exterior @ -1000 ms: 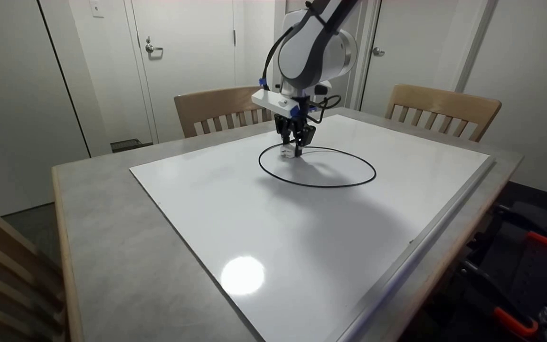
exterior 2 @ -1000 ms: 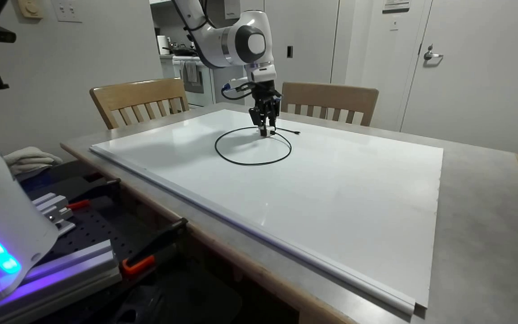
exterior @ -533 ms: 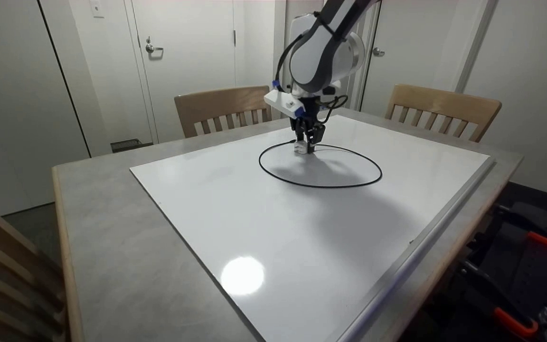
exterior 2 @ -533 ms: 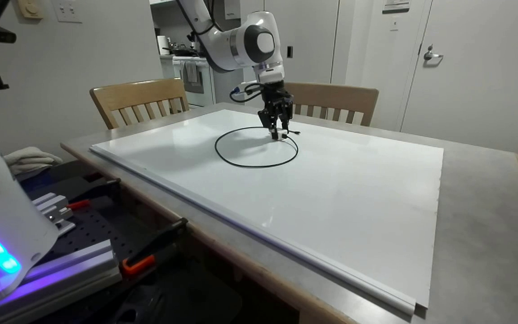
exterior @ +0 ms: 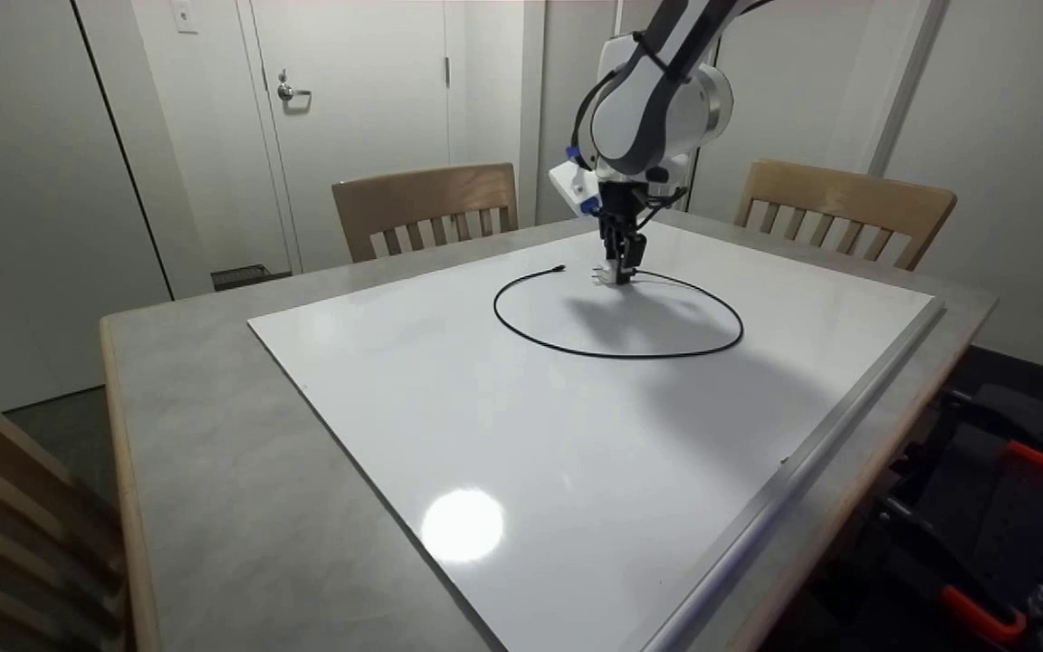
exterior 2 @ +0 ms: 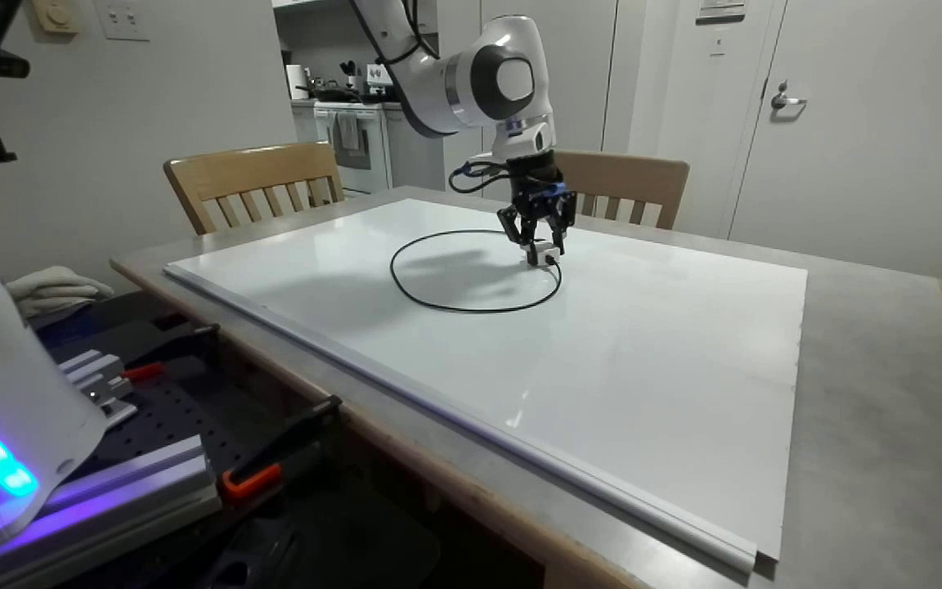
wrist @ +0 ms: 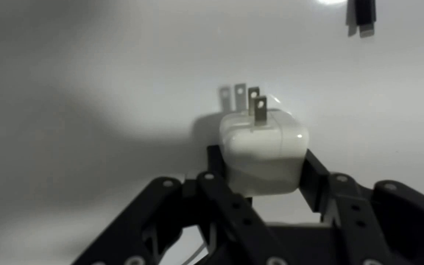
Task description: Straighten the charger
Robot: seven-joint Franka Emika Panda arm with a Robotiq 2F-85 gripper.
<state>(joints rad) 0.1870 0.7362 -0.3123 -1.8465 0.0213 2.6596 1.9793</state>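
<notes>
The charger's black cable (exterior: 621, 356) lies in a wide open loop on the white board; it also shows in an exterior view (exterior 2: 471, 310). My gripper (wrist: 262, 165) is shut on the charger's white plug (wrist: 263, 143), one finger on each side, with the metal prongs pointing up in the wrist view. The gripper also shows in both exterior views (exterior: 619, 272) (exterior 2: 546, 254), low at the board; I cannot tell if the plug touches it. The free dark connector (exterior: 560, 268) lies apart from the plug; it also shows at the top right of the wrist view (wrist: 366, 14).
The white board (exterior: 449, 435) lies on a grey table (exterior: 214, 435), with a raised metal rail (exterior 2: 479, 433) along one edge. Wooden chairs (exterior: 426, 195) (exterior 2: 250, 168) stand around the table. Orange-handled clamps (exterior 2: 250, 483) sit beside the robot base (exterior 2: 5, 393).
My gripper has carried the plug away from the connector, rightward in both exterior views, and has turned. The cable loop has widened, and a gap now shows between its two ends.
</notes>
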